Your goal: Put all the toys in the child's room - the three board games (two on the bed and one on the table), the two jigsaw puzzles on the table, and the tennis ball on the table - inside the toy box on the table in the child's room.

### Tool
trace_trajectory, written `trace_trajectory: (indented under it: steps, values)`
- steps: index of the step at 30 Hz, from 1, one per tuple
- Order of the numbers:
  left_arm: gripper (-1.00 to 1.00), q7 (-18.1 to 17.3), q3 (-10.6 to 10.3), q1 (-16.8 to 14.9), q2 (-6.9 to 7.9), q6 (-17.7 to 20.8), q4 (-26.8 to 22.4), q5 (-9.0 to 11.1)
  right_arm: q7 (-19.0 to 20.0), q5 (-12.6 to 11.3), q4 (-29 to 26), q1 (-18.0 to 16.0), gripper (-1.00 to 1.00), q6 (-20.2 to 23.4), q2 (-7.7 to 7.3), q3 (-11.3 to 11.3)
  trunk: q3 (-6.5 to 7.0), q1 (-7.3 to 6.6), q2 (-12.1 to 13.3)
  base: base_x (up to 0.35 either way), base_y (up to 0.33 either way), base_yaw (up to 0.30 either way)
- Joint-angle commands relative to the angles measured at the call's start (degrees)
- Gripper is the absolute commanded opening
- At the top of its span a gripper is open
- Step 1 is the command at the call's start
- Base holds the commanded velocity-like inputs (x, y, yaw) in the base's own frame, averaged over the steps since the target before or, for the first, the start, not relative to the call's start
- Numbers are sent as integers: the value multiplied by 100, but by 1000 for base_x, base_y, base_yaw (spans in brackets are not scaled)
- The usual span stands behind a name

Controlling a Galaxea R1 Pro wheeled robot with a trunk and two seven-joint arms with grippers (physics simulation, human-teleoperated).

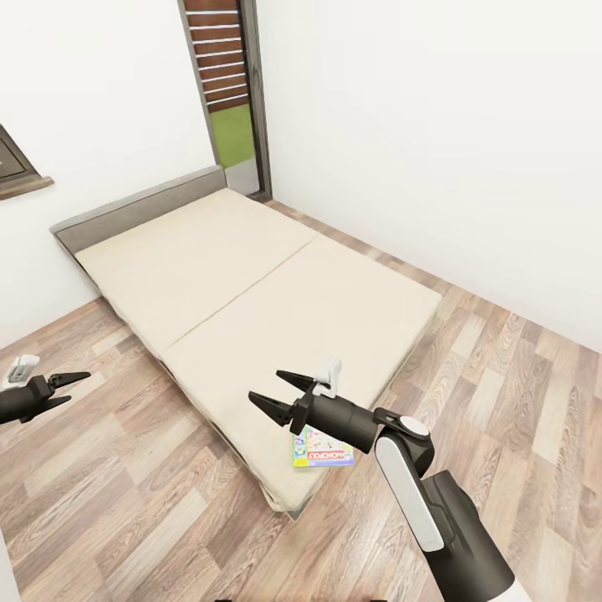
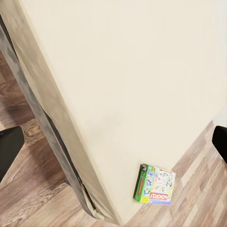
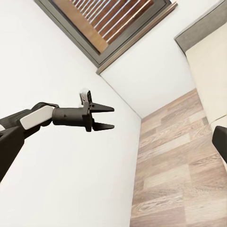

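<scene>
The bed [image 1: 251,284] has a plain beige mattress and a grey headboard. A white Monopoly board game [image 1: 320,451] lies flat on the mattress at its near corner, partly hidden by my right arm. Its green side and red logo show in the left wrist view [image 2: 155,185]. My right gripper [image 1: 265,385] hovers open high in the air, well clear of the bed, holding nothing. My left gripper [image 1: 77,387] is open and empty over the floor left of the bed. The right wrist view shows the left gripper [image 3: 112,117] with its fingers spread against the white wall.
Wood-plank floor [image 1: 125,485] surrounds the bed on the near, left and right sides. White walls stand behind and to the right. A dark-framed doorway with brown slats [image 1: 226,75] is past the headboard. A window with a wooden sill is in the left wall.
</scene>
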Motion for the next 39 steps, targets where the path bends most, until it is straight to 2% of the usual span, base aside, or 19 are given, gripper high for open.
trace_trajectory:
  steps: [1,12,39]
  values:
    - [100,-19,9,-5,0,24,3,-5,-3,-48,-2,-3,100,47,1,-3,-8,3,-10,0,0,0]
    - [100,-19,7,-5,0,24,3,-2,-3,-50,-2,-2,100,47,-3,-6,18,3,-10,0,0,0]
    - [100,-19,-4,-5,0,22,3,-2,-2,-41,-2,73,100,39,-12,-4,268,3,-10,0,0,0]
